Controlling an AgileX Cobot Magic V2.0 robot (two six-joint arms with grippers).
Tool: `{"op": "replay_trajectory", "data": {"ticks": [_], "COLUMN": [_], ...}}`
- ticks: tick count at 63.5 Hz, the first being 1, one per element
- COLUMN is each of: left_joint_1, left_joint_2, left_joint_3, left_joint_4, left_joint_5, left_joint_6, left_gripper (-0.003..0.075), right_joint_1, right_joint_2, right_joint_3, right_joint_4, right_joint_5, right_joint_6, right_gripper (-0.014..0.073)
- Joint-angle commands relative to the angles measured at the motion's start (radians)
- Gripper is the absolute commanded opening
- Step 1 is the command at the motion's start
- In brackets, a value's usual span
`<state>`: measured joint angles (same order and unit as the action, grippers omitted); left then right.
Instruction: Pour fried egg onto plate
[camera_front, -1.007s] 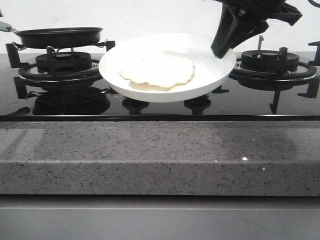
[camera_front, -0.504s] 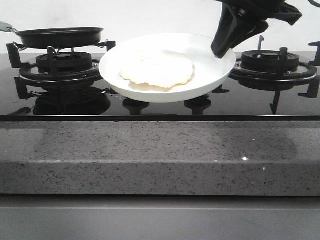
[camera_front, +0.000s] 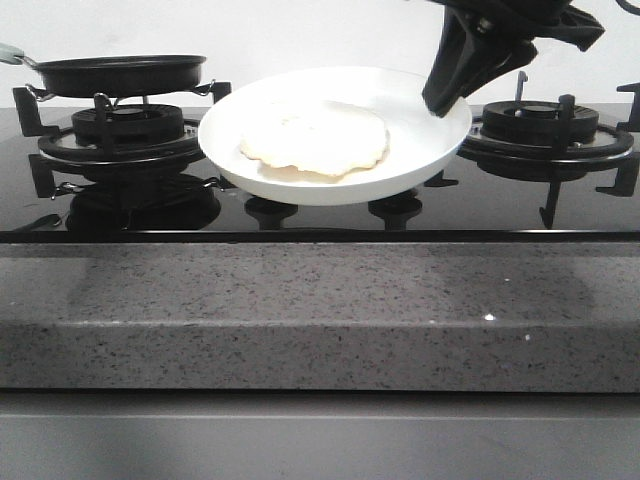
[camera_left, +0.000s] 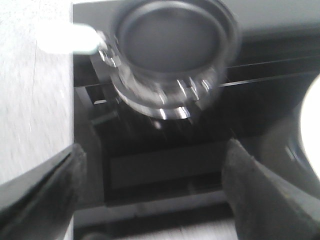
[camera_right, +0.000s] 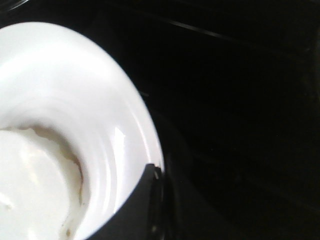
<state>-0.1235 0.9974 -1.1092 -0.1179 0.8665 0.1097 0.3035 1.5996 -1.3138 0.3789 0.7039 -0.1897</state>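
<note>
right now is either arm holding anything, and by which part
The right gripper holds the plate by its right rim, with the egg on it. The left gripper is open and holds nothing.

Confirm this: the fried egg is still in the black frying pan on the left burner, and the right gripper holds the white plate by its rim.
Not right. The front view shows the fried egg lying on the plate; the frying pan on the left burner is empty in the left wrist view. The right gripper does hold the plate's rim.
</note>
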Motion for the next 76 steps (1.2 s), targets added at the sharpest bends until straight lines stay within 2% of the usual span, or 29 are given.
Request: {"op": "replay_trajectory", "data": {"ticks": [1, 11, 22, 55, 62, 76], "left_joint_1": [-0.009, -0.009, -0.009, -0.009, -0.009, -0.009], "left_joint_2": [-0.092, -0.228, -0.330, -0.362, -0.362, -0.362], "left_joint_3": [0.054, 0.186, 0.258, 0.270, 0.270, 0.270], "left_joint_4": [0.003, -0.001, -0.024, -0.026, -0.026, -0.026], "left_joint_5": [-0.084, -0.088, -0.090, -0.086, -0.090, -0.110], "left_joint_6": [-0.018, -0.018, -0.018, -0.018, -0.018, -0.018], "left_gripper": [0.0543, 0.0543, 0.0543, 0.0543, 0.0543, 0.0543], "right_joint_1": [-0.003, -0.003, -0.003, -0.003, -0.007, -0.061], "right_joint_2": [-0.044, -0.044, -0.044, -0.044, -0.044, 0.022], "right_joint_3": [-0.030, -0.030, -0.030, -0.036, -0.080, -0.228], "right_joint_4": [0.029, 0.029, 0.029, 0.029, 0.029, 0.034], "right_joint_5": [-0.053, -0.053, -0.053, -0.055, -0.053, -0.029], "right_joint_6": [-0.005, -0.005, -0.005, -0.005, 0.001, 0.098], "right_gripper": [-0.0118, -0.0118, -0.0118, -0.0118, -0.0118, -0.0118]}}
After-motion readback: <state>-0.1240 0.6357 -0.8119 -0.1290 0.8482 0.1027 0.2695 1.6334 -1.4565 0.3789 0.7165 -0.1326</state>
